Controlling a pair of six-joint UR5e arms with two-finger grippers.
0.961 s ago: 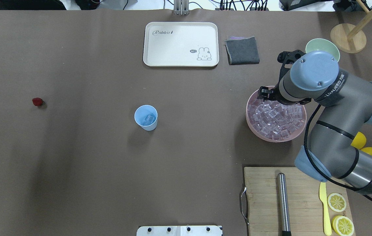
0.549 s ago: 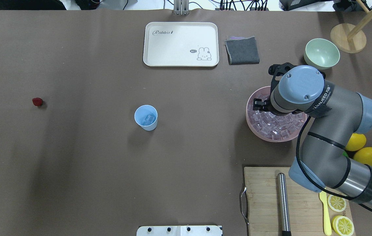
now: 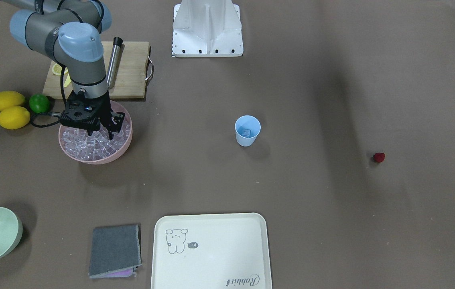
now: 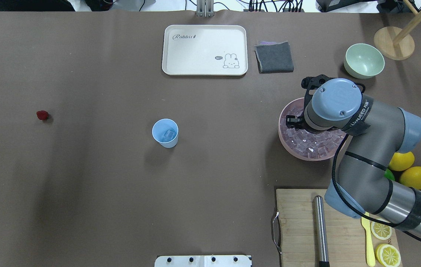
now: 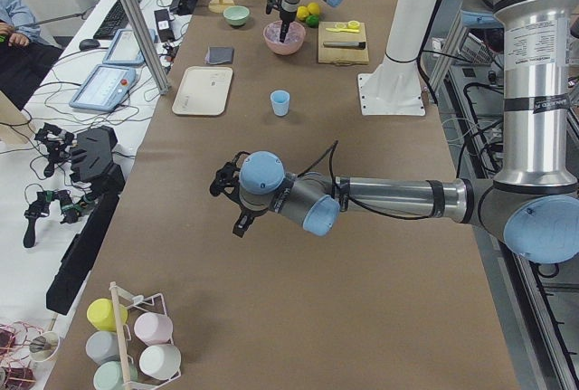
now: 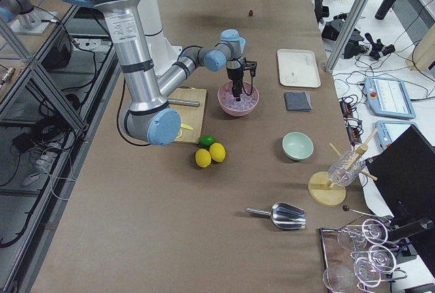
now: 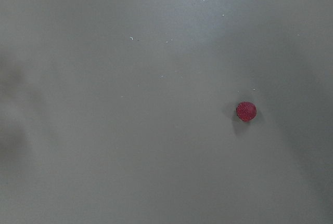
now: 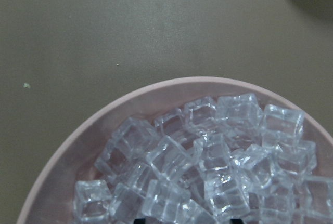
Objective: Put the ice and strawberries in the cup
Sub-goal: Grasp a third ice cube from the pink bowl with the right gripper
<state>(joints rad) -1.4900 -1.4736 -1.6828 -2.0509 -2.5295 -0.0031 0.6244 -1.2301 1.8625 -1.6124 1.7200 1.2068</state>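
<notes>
The light blue cup [image 4: 165,132] stands mid-table with one ice cube inside it. A pile of clear ice [image 3: 87,146] fills the pink bowl [image 4: 284,140]. My right gripper [image 3: 101,132] points down into that ice, its fingers spread apart among the cubes; the right wrist view shows ice [image 8: 208,161] close up and only the fingertips at its bottom edge. One dark red strawberry [image 4: 42,115] lies alone far to the left, also in the left wrist view [image 7: 246,111]. My left gripper [image 5: 226,195] hovers above the table near the strawberry; its jaws are open.
A cream tray [image 4: 205,50] and a grey cloth [image 4: 274,56] lie at the far edge. A pale green bowl [image 4: 364,60] sits beyond the pink bowl. A cutting board [image 4: 299,222] with a metal rod and lemon slices, whole lemons [image 4: 414,177] and a lime [image 3: 39,103] lie near my right arm.
My right wrist has shifted a little over the pink bowl and come down, bringing the gripper into the ice. The cup and the strawberry have not moved.
</notes>
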